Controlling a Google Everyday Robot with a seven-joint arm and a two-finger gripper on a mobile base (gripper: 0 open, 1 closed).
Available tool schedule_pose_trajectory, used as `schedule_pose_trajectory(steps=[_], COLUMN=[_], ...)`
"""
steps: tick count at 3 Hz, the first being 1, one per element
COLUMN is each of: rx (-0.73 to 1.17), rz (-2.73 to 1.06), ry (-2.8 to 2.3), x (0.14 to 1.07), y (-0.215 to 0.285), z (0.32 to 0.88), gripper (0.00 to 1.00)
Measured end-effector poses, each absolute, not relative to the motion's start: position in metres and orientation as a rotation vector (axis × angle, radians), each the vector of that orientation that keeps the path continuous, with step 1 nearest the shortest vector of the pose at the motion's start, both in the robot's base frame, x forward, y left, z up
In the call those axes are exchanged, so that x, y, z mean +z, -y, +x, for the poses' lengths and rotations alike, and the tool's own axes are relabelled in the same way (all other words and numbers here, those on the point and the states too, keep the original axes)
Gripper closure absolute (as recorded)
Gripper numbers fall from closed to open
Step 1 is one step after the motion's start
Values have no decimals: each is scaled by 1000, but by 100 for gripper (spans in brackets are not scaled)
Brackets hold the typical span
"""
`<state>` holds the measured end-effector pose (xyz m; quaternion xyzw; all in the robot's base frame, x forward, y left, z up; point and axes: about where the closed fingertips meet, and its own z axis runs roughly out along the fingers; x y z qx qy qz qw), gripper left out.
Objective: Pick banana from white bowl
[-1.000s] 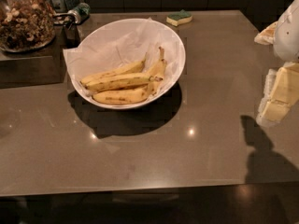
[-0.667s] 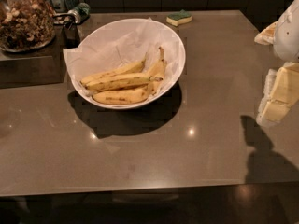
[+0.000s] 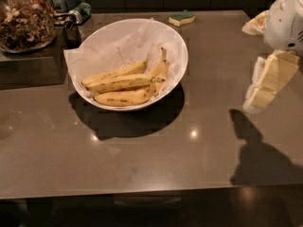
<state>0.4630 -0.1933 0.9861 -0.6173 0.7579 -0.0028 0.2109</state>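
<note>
The white bowl point(image 3: 175, 41), lined with crinkled white paper, stands on the dark table left of centre. Several speckled yellow bananas lie in it. The banana point(image 3: 120, 83) with a dark streak along its edge lies in the middle of the bunch, tip pointing right. My gripper point(image 3: 261, 90) hangs at the right edge of the view, well to the right of the bowl and above the table, its pale yellow fingers pointing down-left. It holds nothing that I can see.
A glass jar of nuts point(image 3: 26, 20) stands at the back left on a darker raised surface. A green and yellow sponge point(image 3: 182, 18) lies at the back centre. The table's front edge point(image 3: 142, 190) runs along the bottom.
</note>
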Motion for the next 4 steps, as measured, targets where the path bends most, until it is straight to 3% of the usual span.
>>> schedule_pose_trajectory(steps=[2, 4], rx=[295, 353], rz=[-1724, -1740], ry=[-1857, -1805], x=[997, 992], y=[135, 115], z=[508, 507], gripper=[0, 0])
